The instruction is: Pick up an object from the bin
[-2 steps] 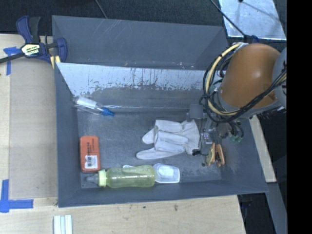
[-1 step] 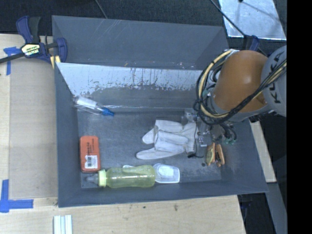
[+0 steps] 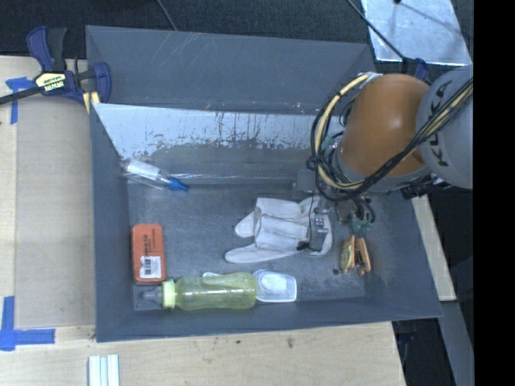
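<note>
- Grey metal bin [image 3: 241, 71], seen from above in the camera view, with the robot arm reaching in over its right rim. A rounded orange cover [image 3: 385, 127] sits on the wrist, ringed by looping black and yellow cables [image 3: 326, 147].
- The gripper [image 3: 319, 230] is low over the bin floor, right of centre, against the right end of a crumpled white cloth-like thing [image 3: 273, 225] that lies in the middle of the floor. Whether the gripper is spread or closed, and whether it has hold of the white thing, cannot be told from this angle.
- Just right of the gripper, near the right wall, lies a small orange and brown thing [image 3: 356, 256], too small to name.
- Along the front edge a yellow-green bottle [image 3: 211, 292] lies on its side, cap toward the left. A clear plastic tub [image 3: 275, 285] touches its right end.
- Near the front left corner, just behind the bottle's cap, an orange rectangular pack [image 3: 148, 253] with a white label lies flat.
- Toward the back left corner, at the foot of the back wall, a clear wrapper with a blue-tipped pen-like thing [image 3: 157, 175] lies aslant, well apart from the gripper.
</note>
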Available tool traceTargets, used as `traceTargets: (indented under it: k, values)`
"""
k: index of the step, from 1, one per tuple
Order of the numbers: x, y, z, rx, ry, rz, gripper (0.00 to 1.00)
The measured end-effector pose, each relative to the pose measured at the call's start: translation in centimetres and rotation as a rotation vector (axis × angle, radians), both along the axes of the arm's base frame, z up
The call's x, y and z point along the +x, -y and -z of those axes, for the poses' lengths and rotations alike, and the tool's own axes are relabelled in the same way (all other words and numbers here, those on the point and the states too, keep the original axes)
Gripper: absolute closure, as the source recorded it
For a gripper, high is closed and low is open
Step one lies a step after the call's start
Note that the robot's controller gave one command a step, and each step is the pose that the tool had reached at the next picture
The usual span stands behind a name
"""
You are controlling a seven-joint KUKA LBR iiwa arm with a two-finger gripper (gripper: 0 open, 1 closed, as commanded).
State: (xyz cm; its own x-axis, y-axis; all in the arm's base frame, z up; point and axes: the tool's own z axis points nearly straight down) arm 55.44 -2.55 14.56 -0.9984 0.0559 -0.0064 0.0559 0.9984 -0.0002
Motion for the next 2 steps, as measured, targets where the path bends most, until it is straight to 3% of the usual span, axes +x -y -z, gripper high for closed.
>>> traceTargets:
  k: [1,2]
  values:
    - [0.7,-0.7,4.2,0.000,0.000,0.007,0.00]
    - [0.1,-1.3,5.8,0.000,-0.001,0.026,1.00]
